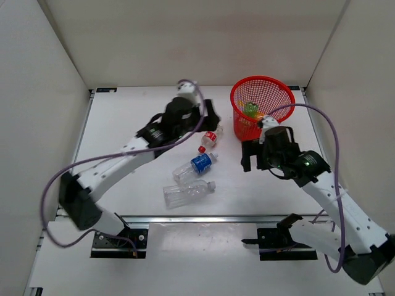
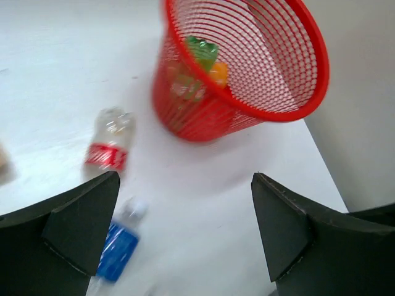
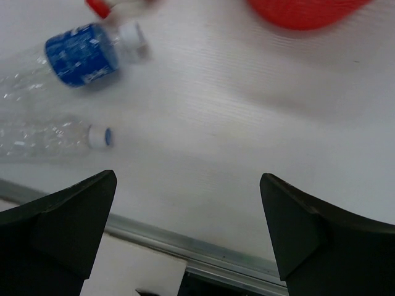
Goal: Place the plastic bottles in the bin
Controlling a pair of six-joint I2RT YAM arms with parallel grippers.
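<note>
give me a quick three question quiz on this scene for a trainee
1. How many bottles lie on the table outside the bin?
2. True or false: the left gripper and right gripper are both open and empty.
3. Which bottle lies nearest the bin?
Key: 1. three; 2. true; 3. the red-label bottle.

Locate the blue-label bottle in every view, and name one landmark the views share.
Top external: the blue-label bottle lies mid-table, between the arms.
Left wrist: the bottle is at bottom left.
Right wrist: the bottle is at top left.
Shared landmark: the red bin.
</note>
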